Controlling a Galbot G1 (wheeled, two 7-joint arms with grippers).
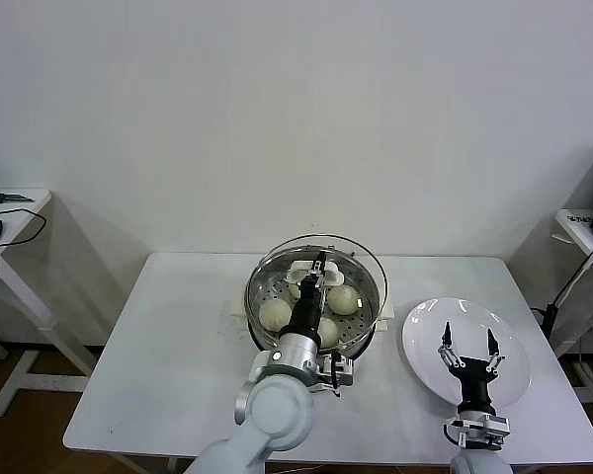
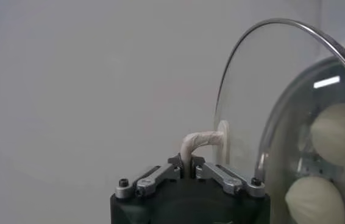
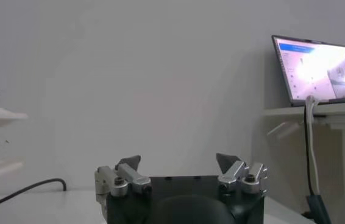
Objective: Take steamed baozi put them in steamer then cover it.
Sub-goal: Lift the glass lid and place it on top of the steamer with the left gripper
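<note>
- Left pincer [image 1: 320,265]: pressed together on the cream-white handle [image 2: 198,143] of the cover [image 1: 321,259], pinching it over the steamer [image 1: 361,326].
- Cover: clear glass with a metal rim, held tilted above the steamer; in the left wrist view it stands on edge, handle side toward the pincer. Whether its rim touches the steamer cannot be told.
- Steamer: shiny perforated basket, set near the middle of the white counter [image 1: 168,346].
- Steamed baozi [image 1: 275,314]: cream-white buns lying inside the steamer; three show plainly, a further one partly hidden behind the left arm.
- Right pincer [image 1: 468,345]: fingers spread, holding nothing, hovering over the white plate [image 1: 420,346] on the counter, to the right of the steamer.
- Laptop [image 3: 319,67]: on a side desk, well apart.
</note>
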